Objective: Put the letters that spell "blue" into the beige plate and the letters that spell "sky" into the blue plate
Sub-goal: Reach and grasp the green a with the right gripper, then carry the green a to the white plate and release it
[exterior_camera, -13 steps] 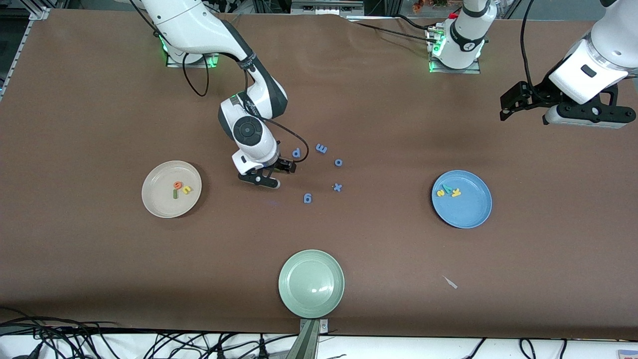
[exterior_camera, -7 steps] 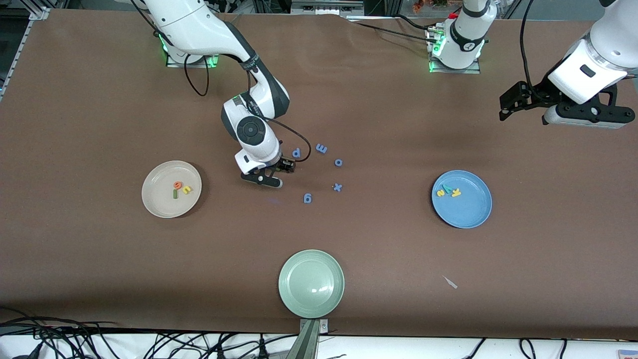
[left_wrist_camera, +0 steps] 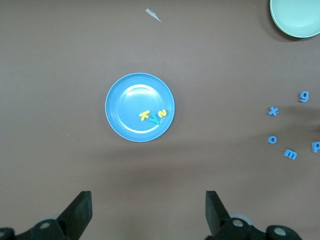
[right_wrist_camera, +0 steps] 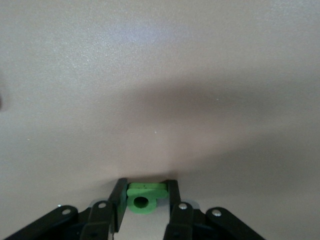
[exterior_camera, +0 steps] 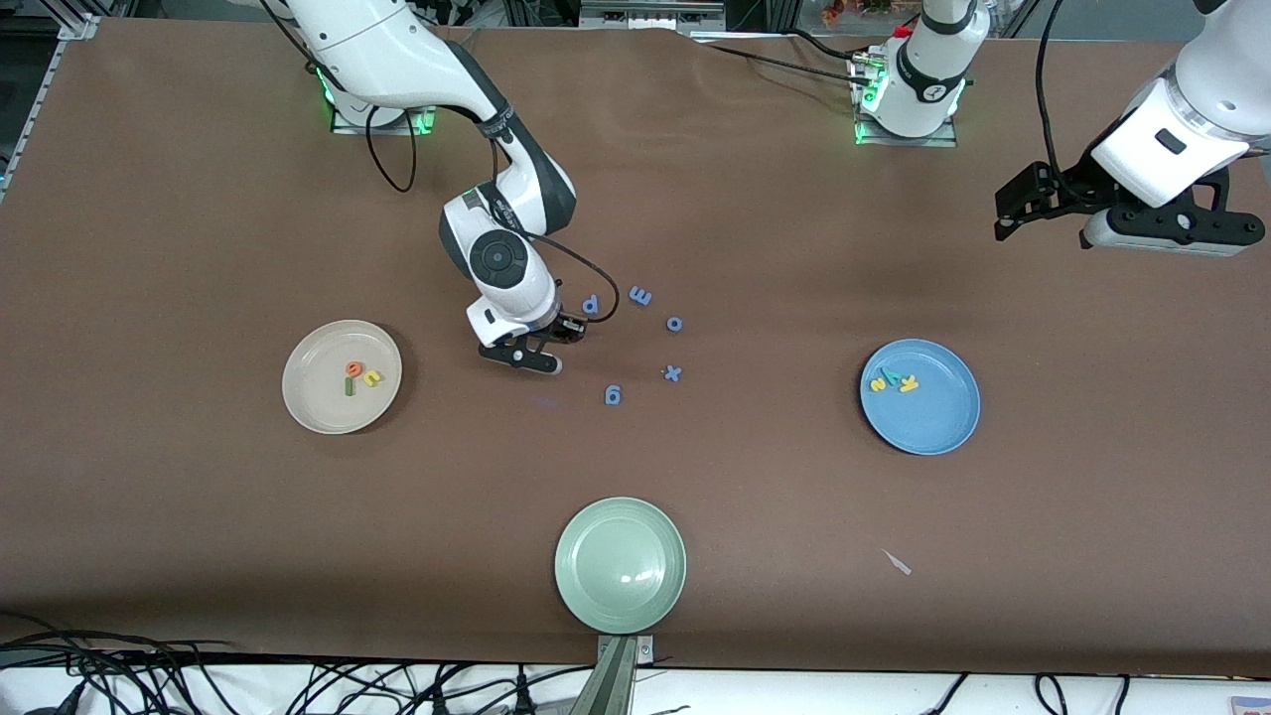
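Note:
My right gripper is low at the table's middle, beside the blue p. In the right wrist view its fingers press both sides of the green b, so it is shut on that letter. The beige plate holds the orange e, yellow u and dark green l. In the blue plate lie the yellow z, teal y and yellow k. My left gripper waits high over the left arm's end of the table, open and empty.
Blue letters p, m, o, x and g lie loose at the table's middle. A pale green plate sits near the front edge. A small pale scrap lies nearer the camera than the blue plate.
My right gripper's fingers have closed in onto the green b, and the hand has shifted slightly. The left arm has not moved.

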{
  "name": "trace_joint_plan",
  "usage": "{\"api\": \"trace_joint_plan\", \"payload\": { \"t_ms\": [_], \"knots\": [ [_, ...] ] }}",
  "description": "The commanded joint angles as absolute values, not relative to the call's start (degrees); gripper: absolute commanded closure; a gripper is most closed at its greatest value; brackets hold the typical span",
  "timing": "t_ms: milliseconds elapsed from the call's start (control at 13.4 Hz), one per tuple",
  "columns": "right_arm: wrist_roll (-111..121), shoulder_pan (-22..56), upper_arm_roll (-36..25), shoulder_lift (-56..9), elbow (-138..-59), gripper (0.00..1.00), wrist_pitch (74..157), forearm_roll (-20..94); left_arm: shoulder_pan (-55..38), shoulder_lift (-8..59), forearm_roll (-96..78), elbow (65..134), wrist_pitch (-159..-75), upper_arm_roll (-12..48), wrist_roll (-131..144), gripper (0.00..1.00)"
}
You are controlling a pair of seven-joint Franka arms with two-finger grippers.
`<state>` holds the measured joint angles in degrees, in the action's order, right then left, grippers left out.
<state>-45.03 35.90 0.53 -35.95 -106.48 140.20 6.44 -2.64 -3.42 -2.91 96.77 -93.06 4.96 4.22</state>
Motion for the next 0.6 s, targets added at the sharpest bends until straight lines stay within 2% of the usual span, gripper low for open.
{"api": "trace_joint_plan", "payload": {
  "t_ms": [0, 224, 522],
  "knots": [
    [-45.2, 36.3, 0.4, -36.0, -107.0, 0.69, 140.8, 7.1, -3.3, -2.7, -1.8, 94.9, -91.6, 4.6, 3.9, 0.0],
    [-43.6, 35.9, -0.1, -34.8, -105.9, 0.76, 138.7, 6.9, -3.3, -2.7, -1.8, 94.9, -91.6, 4.6, 3.9, 0.0],
    [-36.1, 35.9, -4.2, -32.6, -104.2, 0.78, 131.0, 6.9, -3.3, -2.7, -1.8, 94.9, -91.6, 4.6, 4.0, 0.0]
  ]
}}
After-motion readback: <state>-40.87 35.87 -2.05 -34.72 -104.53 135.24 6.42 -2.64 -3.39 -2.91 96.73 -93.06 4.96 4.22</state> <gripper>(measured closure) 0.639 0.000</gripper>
